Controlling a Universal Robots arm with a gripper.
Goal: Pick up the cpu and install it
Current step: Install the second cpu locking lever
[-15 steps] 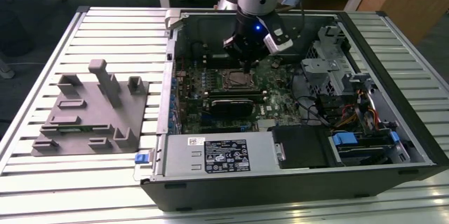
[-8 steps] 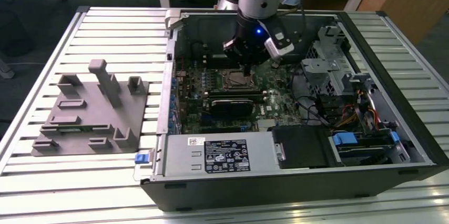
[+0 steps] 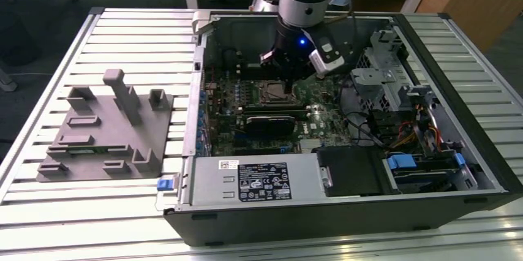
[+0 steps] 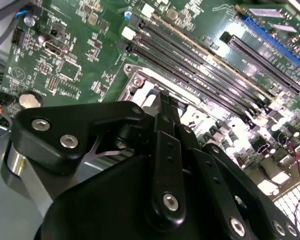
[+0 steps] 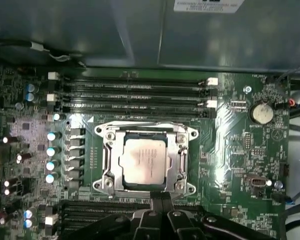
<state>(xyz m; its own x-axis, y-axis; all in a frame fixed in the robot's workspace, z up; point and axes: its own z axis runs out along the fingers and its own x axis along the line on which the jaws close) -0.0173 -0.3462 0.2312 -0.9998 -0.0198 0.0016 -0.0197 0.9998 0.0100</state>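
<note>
At the left of the exterior view a grey fixture [image 3: 102, 129] sits on the slatted table [image 3: 49, 212], its posts and pockets shaped, I would guess, to park parts within reach of the arm. Nothing small and silvery catches my eye on it from here.

Moving right, the open computer case [image 3: 343, 209] lies on its side so the green board [image 3: 323, 120] faces up, which gives the arm a straight way down to it. A grey box with a white label [image 3: 257, 178] fills the near edge of the case.

Over the upper middle of the case the arm hangs nose-down, its gripper [image 3: 286, 80] just above the socket frame [image 3: 274, 91].

In the first wrist view the cpu [image 5: 143, 161] lies flat in the middle of the frame, square inside the metal socket frame [image 5: 145, 157], its pale top showing and nothing gripping it. It looks seated in place. The long memory slots [image 5: 134, 95] run across the board beyond it.

The gripper [image 5: 162, 197] comes in at the bottom centre of that picture, its two black fingers drawn tight together with no gap and nothing between them. The second wrist view shows the same pinched tips [image 4: 166, 100] poised over the socket's edge, close to it; whether they touch the metal I cannot make out.
</note>
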